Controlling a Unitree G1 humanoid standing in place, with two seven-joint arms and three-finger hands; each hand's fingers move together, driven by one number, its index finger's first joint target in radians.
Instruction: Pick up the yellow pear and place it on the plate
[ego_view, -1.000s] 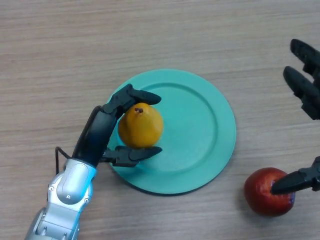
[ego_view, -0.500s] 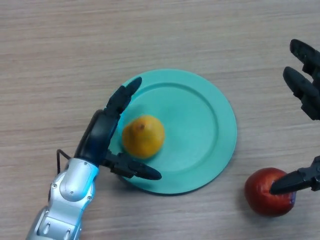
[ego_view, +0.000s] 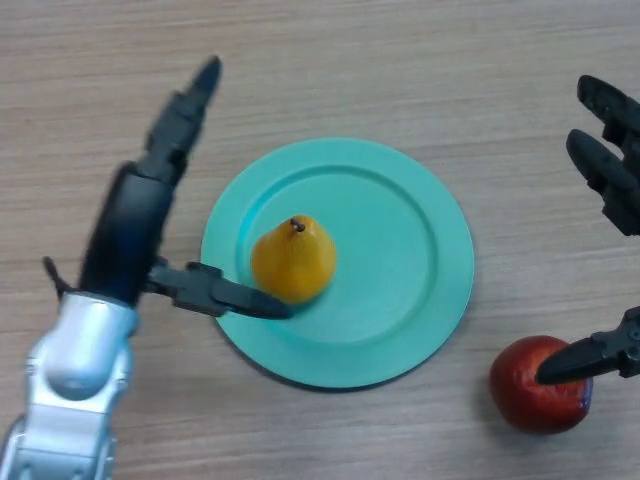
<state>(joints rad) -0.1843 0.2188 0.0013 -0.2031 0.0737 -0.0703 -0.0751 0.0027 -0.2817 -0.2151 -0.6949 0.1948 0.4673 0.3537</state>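
The yellow pear (ego_view: 293, 262) stands upright on the left part of the teal plate (ego_view: 400, 250), stem up. My left hand (ego_view: 135, 225) is open just left of the plate, fingers straight and pointing away, thumb reaching toward the pear's lower left side. It holds nothing. My right hand (ego_view: 612, 180) is open at the right edge of the view, with its thumb over a red apple (ego_view: 535, 385).
The red apple lies on the wooden table (ego_view: 320, 60) at the lower right, right of the plate. Bare table lies beyond the plate.
My left hand let go of the pear, opened wide and drew back to the left and up. The pear settled upright on the plate. The right hand has not moved.
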